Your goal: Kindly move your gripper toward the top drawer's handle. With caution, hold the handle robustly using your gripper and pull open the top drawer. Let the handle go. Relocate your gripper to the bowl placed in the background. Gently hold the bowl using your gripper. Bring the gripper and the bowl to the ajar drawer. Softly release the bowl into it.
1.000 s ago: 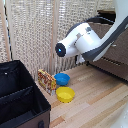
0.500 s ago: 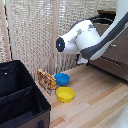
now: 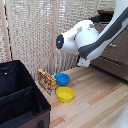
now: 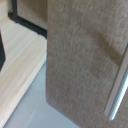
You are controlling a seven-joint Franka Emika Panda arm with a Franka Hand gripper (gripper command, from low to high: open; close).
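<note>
My arm (image 3: 87,37) reaches in from the exterior view's upper right, its bulky white body hanging in front of the pale woven screen (image 3: 35,35), and my gripper (image 3: 83,62) shows only as a small white end low on the arm, close to the dark brown dresser (image 3: 114,56) on the exterior view's right; I cannot tell from either view whether its fingers are parted or closed, and I see nothing held in them. In the wrist view a brown, woven-looking front fills most of the picture, and the handle (image 4: 117,92) runs along it as a thin silver bar, near my camera, though which drawer it belongs to I cannot make out. The bowl (image 3: 62,78) sits on the light wooden table top well apart from my gripper, blue and upright, just behind the yellow bowl (image 3: 65,94) and nearly touching it. A patterned box (image 3: 46,81) stands just beside the blue one, on the exterior view's left of it. A large black bin (image 3: 20,102) fills the exterior view's lower left
</note>
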